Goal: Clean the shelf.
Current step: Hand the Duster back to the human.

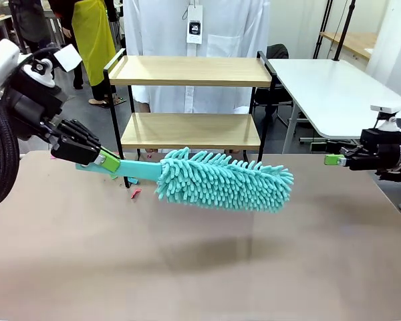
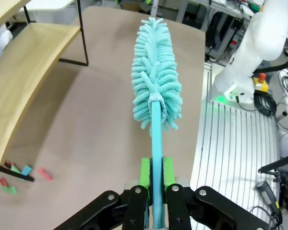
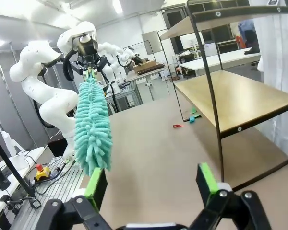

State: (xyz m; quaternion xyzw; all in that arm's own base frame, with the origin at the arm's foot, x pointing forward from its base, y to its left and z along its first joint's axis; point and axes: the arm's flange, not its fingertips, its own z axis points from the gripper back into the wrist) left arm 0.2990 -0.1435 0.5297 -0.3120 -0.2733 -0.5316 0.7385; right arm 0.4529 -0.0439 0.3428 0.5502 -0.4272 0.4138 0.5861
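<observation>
while the duster hangs over the table: both arms are in the air, one at each side.
left end effector (image 1: 109,160): comes in from the left of the front view, fingers pressed together on the flat teal handle; in the left wrist view (image 2: 153,177) the green pads (image 2: 144,171) sit on both sides of the handle.
duster (image 1: 224,180): teal, with a thick fringed head; held roughly level above the table, head toward the middle and tilted slightly down at its far end; its shadow falls on the table below it. in the left wrist view (image 2: 156,81) the head runs straight away from the fingers; in the right wrist view (image 3: 92,127) it hangs end-on.
right end effector (image 1: 335,160): at the right edge of the front view, above the table, well apart from the duster; fingers spread with nothing between them in the right wrist view (image 3: 151,181).
shelf (image 1: 190,100): stands at the far edge of the table, behind the duster; two light wood boards on a thin black frame; both boards look bare. it sits at the upper left of the left wrist view (image 2: 24,81) and at the right of the right wrist view (image 3: 230,96).
table (image 1: 200,267): brown top.
scraps (image 2: 19,175): small red, green and blue bits lie on the table near the shelf's leg; a red one also shows in the front view under the handle.
</observation>
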